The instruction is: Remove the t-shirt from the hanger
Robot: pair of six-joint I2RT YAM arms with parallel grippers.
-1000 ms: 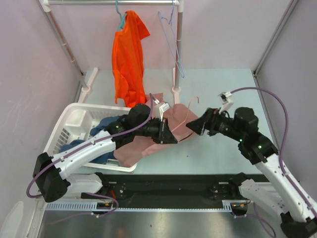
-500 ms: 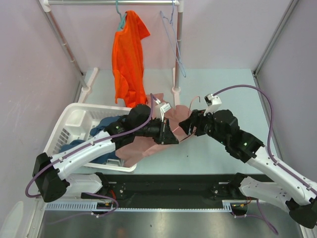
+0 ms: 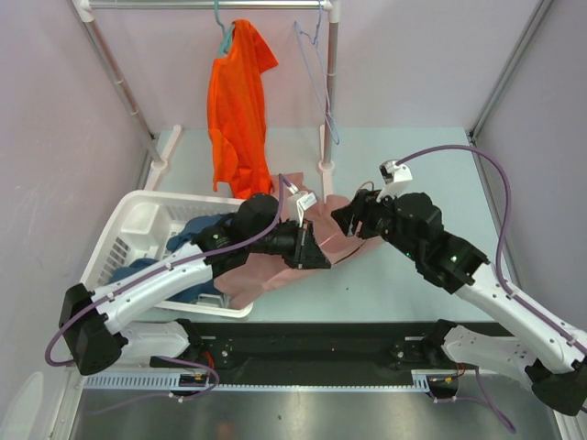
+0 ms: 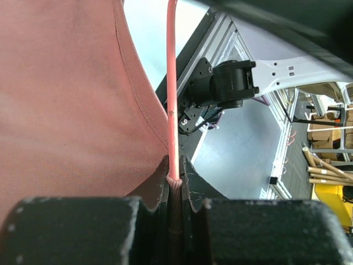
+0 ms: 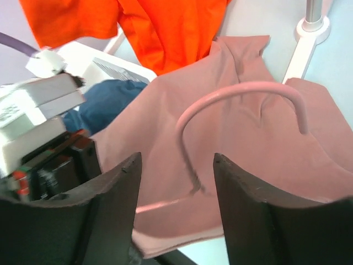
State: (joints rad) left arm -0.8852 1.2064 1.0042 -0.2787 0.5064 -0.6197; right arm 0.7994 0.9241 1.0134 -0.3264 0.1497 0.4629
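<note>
A pink t-shirt (image 3: 275, 266) is held up over the table on a pink hanger (image 3: 341, 249). It also shows in the right wrist view (image 5: 231, 132) with the hanger's hook (image 5: 242, 91) curving above the collar. My left gripper (image 3: 312, 249) is shut on the hanger's bar (image 4: 172, 110) and a fold of the pink cloth (image 4: 66, 94). My right gripper (image 3: 341, 220) is open and empty. It hovers just above the hook and collar, its fingers (image 5: 110, 204) either side of the hook's stem.
A white basket (image 3: 138, 229) with blue clothes stands at the left. An orange t-shirt (image 3: 237, 105) hangs on the rack (image 3: 211, 5) behind, beside an empty hanger (image 3: 316, 78). The rack's white post base (image 3: 325, 165) stands just behind the pink shirt.
My right arm has swung left and forward over the pink shirt, bringing its open gripper to the hanger hook. My left gripper has stayed shut on the hanger.
</note>
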